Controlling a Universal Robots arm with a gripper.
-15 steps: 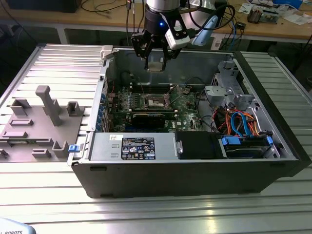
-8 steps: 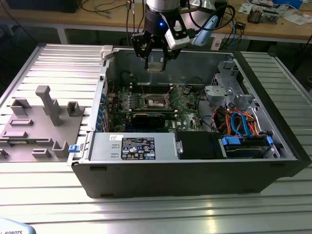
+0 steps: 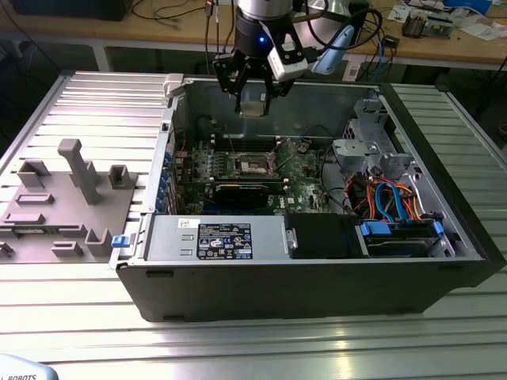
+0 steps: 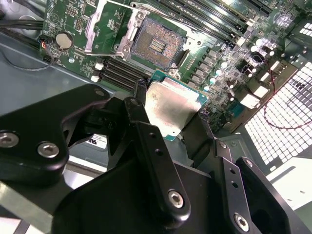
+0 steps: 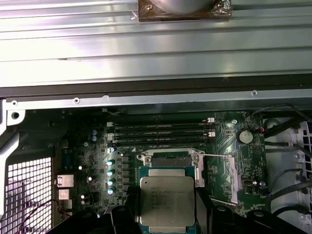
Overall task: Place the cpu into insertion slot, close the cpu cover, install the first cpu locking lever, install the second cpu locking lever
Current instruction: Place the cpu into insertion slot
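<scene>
My gripper [image 3: 252, 100] hangs above the open computer case, shut on the cpu [image 3: 252, 108], a small square chip with a dull silver top. Both wrist views show the black fingers [image 4: 140, 109] clamping the cpu [image 4: 170, 105] by two opposite edges. The insertion slot [image 3: 255, 165] lies on the green motherboard [image 3: 305, 174] below the chip, and its dark centre [image 4: 157, 45] is bare. The cpu cover [image 4: 105, 29] stands swung open beside the slot. In the first wrist view the cpu [image 5: 166, 200] hides part of the insertion slot [image 5: 170, 158], with the cpu cover [image 5: 222, 178] open at its side.
The case walls [image 3: 170, 119] ring the board. A grey power supply [image 3: 218, 240] sits at the front, and a drive cage with blue and orange cables [image 3: 396, 206] at the exterior view's right. Memory slots [image 5: 161, 131] run beside the socket. A grey fixture tray [image 3: 55, 206] lies outside the case.
</scene>
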